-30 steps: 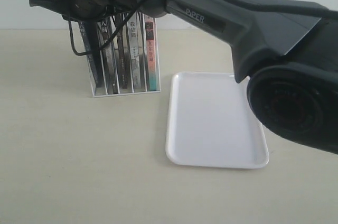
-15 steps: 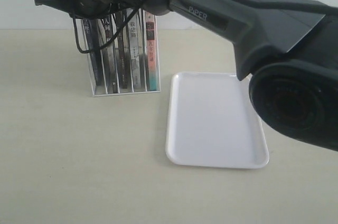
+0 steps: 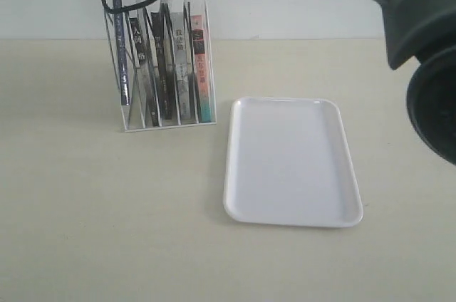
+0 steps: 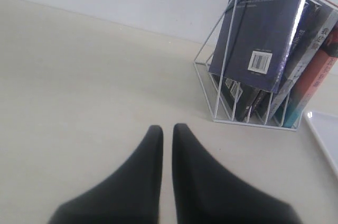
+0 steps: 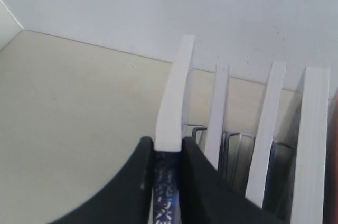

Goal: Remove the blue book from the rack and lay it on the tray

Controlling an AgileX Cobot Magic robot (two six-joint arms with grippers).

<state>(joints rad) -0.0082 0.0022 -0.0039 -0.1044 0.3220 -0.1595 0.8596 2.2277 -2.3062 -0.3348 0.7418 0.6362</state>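
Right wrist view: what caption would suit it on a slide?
Black jaws pinch the dark blue paperback book by its top edge, neighbouring books standing alongside.

The right hand [image 5: 167, 147] clamps the blue book [image 5: 172, 97] between its two dark fingers [image 5: 132, 182], the book's white page edge running away from them, other books [image 5: 268, 129] and rack [image 5: 232, 147] wires just beside, over the pale bench [image 5: 68, 108].

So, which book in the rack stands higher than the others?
The blue book, leftmost in the exterior view: the right end effector pinches its top edge, its bottom clear of the rack base.
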